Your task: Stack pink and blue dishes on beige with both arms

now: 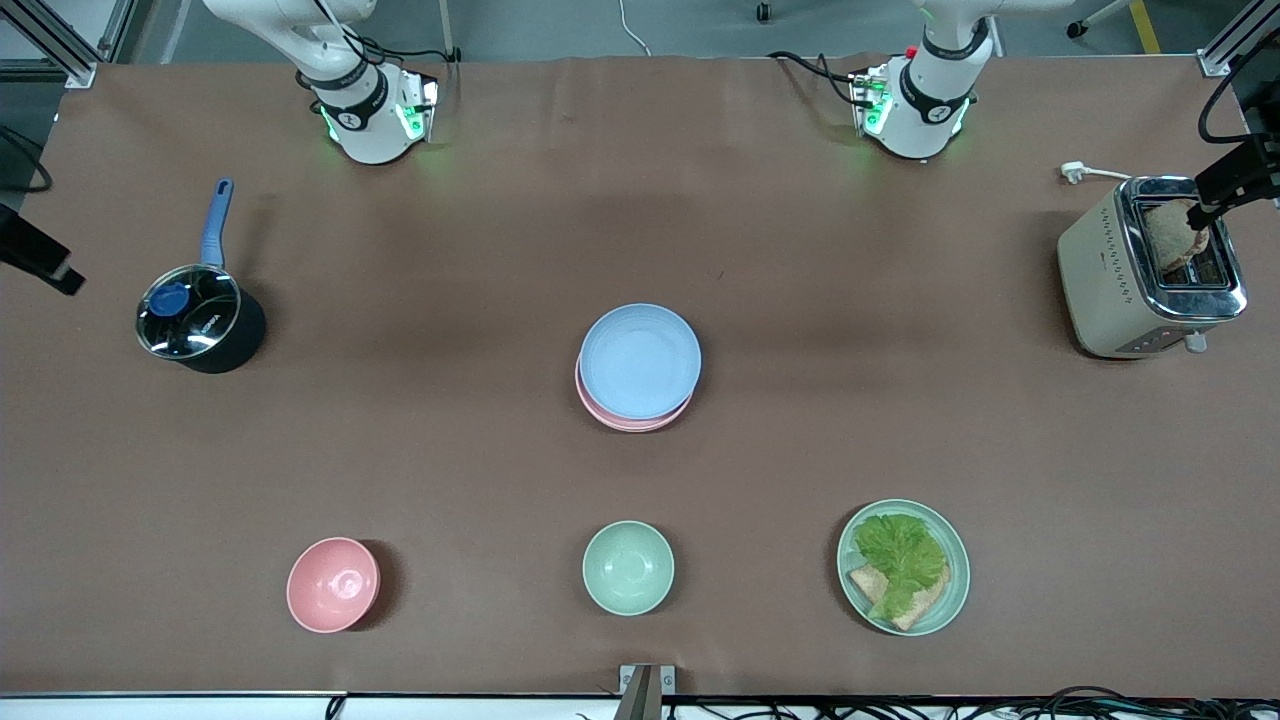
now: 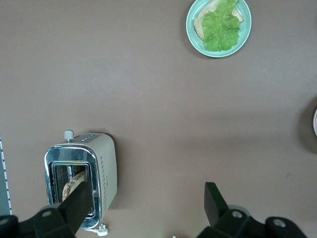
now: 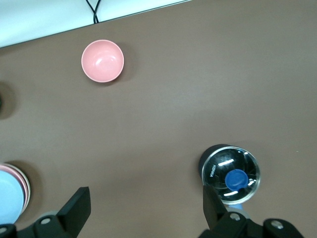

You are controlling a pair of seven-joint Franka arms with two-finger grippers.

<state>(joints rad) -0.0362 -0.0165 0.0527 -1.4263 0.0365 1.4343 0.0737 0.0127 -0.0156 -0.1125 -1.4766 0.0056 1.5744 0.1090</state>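
The light blue plate [image 1: 640, 360] lies on top of the pale pink plate [image 1: 630, 422] in a stack at the middle of the table. The beige plate is hidden; I cannot tell whether it lies under the stack. Both arms wait raised high over the table's sides, and both hands show at the edges of the front view. My left gripper [image 2: 147, 196] is open with nothing in it, over bare table beside the toaster [image 2: 101, 171]. My right gripper [image 3: 144, 198] is open too, over bare table between the saucepan [image 3: 230, 173] and the stack's blue plate [image 3: 9, 203].
A black saucepan [image 1: 195, 320] with a glass lid stands toward the right arm's end. The cream toaster [image 1: 1110, 270] holds bread toward the left arm's end. Nearest the front camera are a pink bowl [image 1: 333, 584], a mint-green bowl [image 1: 628, 567] and a mint-green plate [image 1: 958, 560] with lettuce and bread.
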